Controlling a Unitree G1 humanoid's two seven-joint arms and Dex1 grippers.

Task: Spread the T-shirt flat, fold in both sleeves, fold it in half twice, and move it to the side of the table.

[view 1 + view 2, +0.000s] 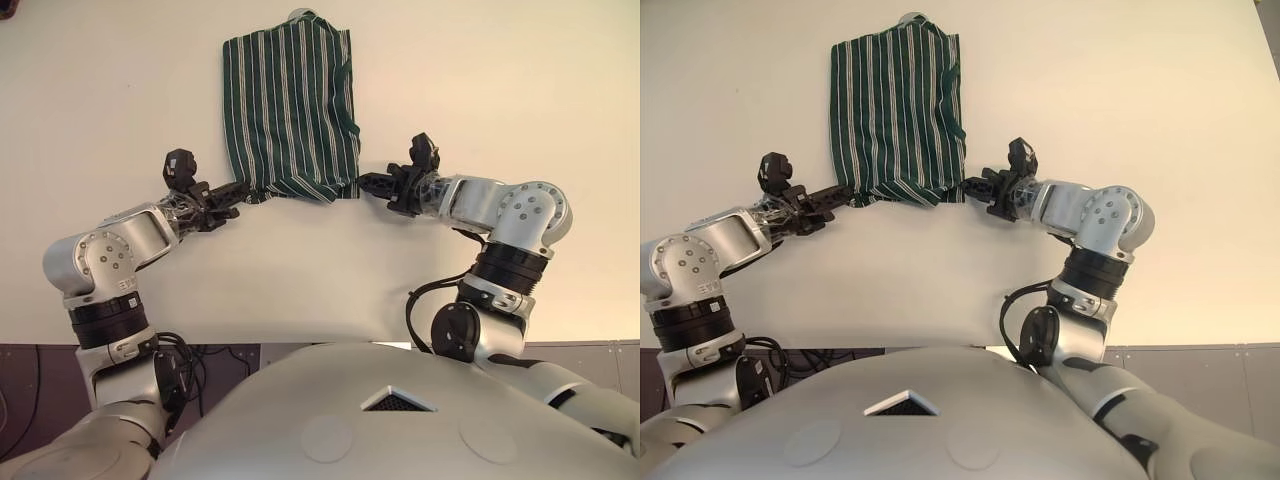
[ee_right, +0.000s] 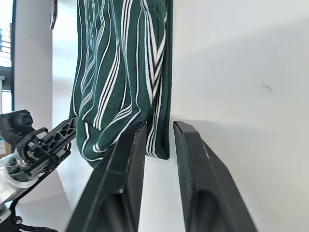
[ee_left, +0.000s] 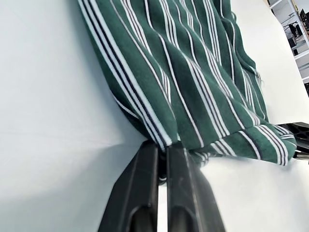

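The green T-shirt (image 1: 290, 110) with white stripes lies on the white table (image 1: 520, 80) as a narrow upright rectangle, collar at the far end. My left gripper (image 1: 243, 188) is at its near left corner, shut on the hem; the left wrist view shows the fabric (image 3: 193, 87) pinched between the fingertips (image 3: 149, 154). My right gripper (image 1: 365, 183) is at the near right corner. In the right wrist view its fingers (image 2: 130, 159) stand slightly apart, open, with the shirt's corner edge (image 2: 159, 140) lying in the gap between them. Both grippers sit low on the table.
The table's near edge (image 1: 300, 342) runs just behind both arms. Bare table lies left (image 1: 100, 100) and right of the shirt. Shelving (image 3: 299, 29) shows beyond the table in the left wrist view.
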